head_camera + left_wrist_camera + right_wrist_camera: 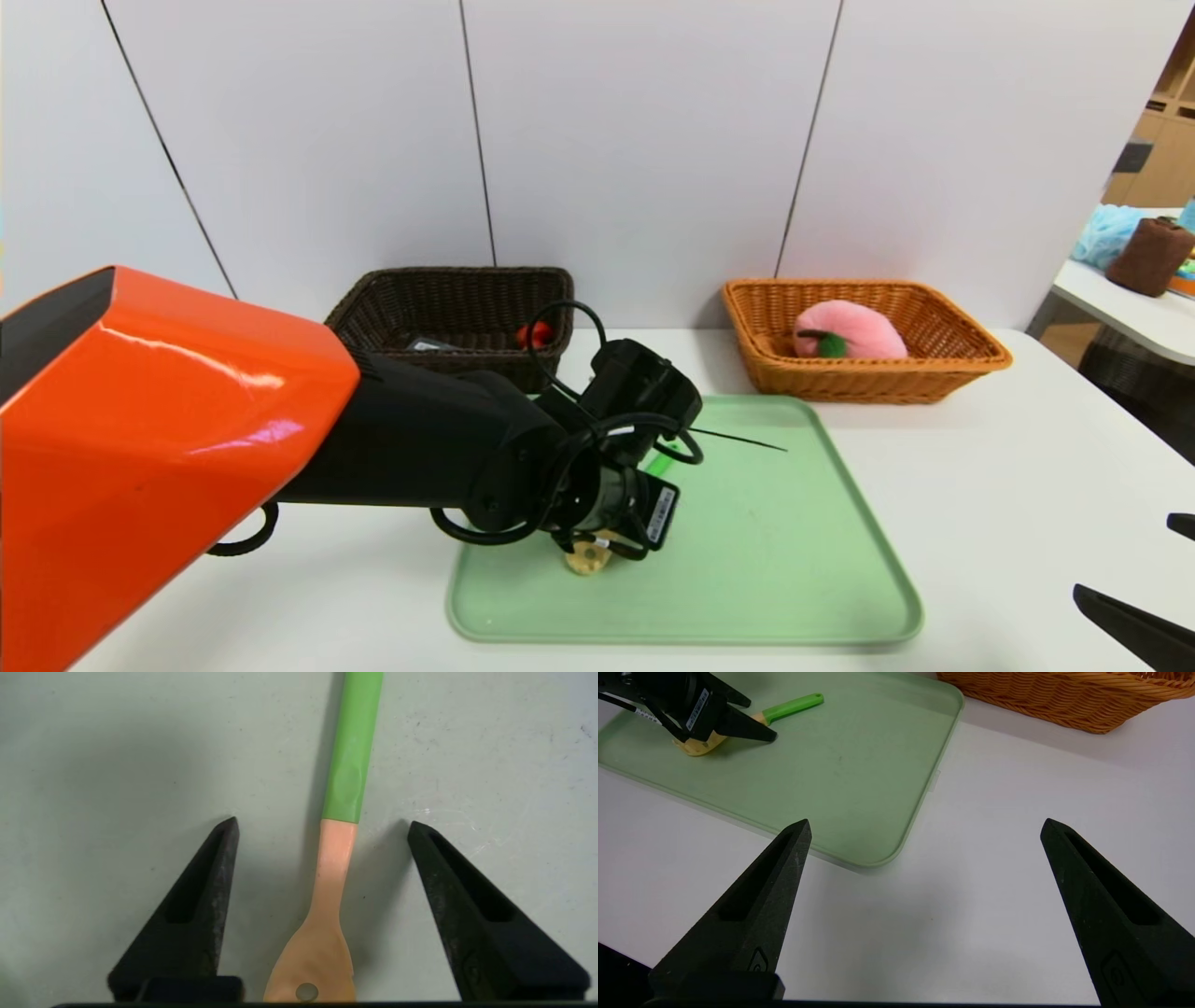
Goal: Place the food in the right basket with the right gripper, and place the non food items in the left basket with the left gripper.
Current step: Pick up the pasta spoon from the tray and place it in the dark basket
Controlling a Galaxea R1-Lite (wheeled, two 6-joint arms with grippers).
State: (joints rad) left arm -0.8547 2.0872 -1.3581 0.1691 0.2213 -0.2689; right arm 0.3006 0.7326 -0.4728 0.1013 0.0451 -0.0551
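My left gripper [322, 823] sits low over the tray [803, 560], jaws apart and straddling the spoon [334, 896] without touching it. The spoon lies flat: smooth green handle, pale yellow neck flaring to a head with a round hole. Bare tray shows on both sides of the neck, between it and each fingertip. The tray is matte green plastic with a raised rim and rounded corners, faintly scuffed.

My right gripper [924, 826] hangs over the white table [1008, 485] off the tray's right edge, jaws wide, nothing between them.

The peach [854, 329], fuzzy pink with a green leaf, lies in the orange woven basket [971, 359]. The red duck [534, 334] and the grey case [431, 344] lie in the dark woven basket [373, 303]. Both baskets stand behind the tray against the wall.
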